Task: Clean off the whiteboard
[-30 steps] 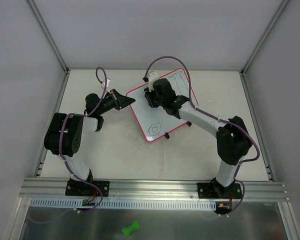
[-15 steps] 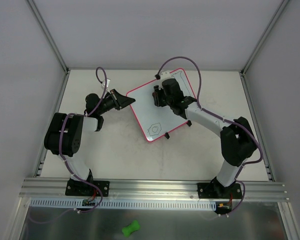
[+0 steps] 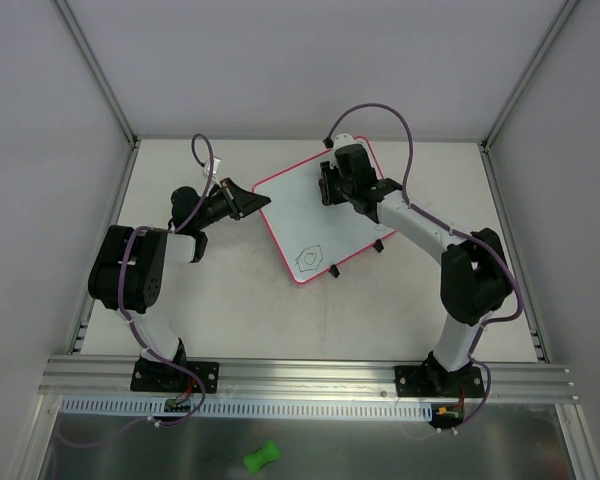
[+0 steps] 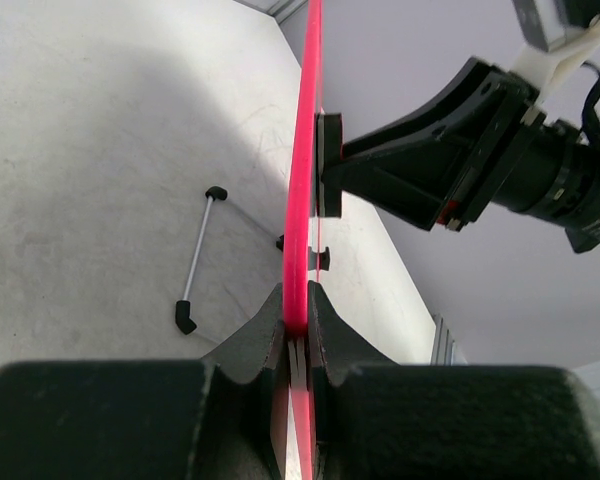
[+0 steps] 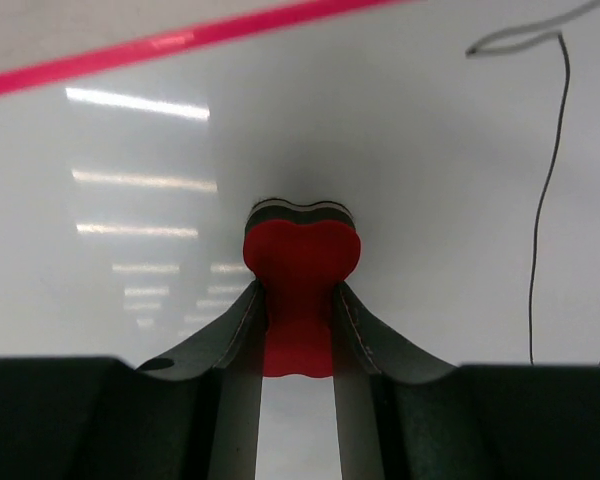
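Observation:
The whiteboard (image 3: 300, 215), white with a pink-red frame, lies tilted at the back middle of the table. A dark doodle (image 3: 309, 256) sits near its front corner. My left gripper (image 3: 252, 203) is shut on the board's left edge; the left wrist view shows the pink frame (image 4: 300, 200) clamped edge-on between the jaws. My right gripper (image 3: 332, 190) is shut on the red bone-shaped eraser (image 5: 300, 290) and presses it on the board's far part. Thin dark marker lines (image 5: 545, 180) run to the right of the eraser.
A small black-tipped metal stand leg (image 4: 197, 255) lies on the table under the board. Aluminium posts stand at the table's back corners (image 3: 130, 135). A green bone-shaped object (image 3: 262, 457) lies below the front rail.
My right gripper has slid with the eraser up and to the right across the board towards its far corner. The marks in the far right area are still there. The left arm has not moved.

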Tool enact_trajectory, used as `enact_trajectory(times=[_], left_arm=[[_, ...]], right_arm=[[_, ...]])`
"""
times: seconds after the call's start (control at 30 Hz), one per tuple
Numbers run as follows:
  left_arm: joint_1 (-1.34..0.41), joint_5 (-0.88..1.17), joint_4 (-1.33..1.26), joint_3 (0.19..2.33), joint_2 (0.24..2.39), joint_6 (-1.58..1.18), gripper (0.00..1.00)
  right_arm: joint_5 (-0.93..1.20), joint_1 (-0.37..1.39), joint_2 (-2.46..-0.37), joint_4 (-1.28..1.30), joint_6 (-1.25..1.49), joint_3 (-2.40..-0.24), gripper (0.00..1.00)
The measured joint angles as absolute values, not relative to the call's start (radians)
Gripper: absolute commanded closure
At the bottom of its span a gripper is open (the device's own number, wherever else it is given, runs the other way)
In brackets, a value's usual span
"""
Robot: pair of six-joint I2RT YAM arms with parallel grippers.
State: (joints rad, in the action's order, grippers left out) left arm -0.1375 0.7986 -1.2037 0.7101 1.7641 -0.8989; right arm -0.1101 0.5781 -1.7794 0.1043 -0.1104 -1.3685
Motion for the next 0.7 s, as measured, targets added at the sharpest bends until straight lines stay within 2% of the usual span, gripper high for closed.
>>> enact_trajectory(times=[0.23,0.7], left_arm=[[-0.138,0.797,-1.195,0.712,1.764,-0.899,1.00],[-0.138,0.792,-1.169,0.718,1.764,-0.901,1.00]], right_arm=[[-0.068,0.567,-1.893,0.194,-0.142,-1.607,1.00],[-0.018,0.416,-2.021,0.244,-0.054,-1.825,1.00]])
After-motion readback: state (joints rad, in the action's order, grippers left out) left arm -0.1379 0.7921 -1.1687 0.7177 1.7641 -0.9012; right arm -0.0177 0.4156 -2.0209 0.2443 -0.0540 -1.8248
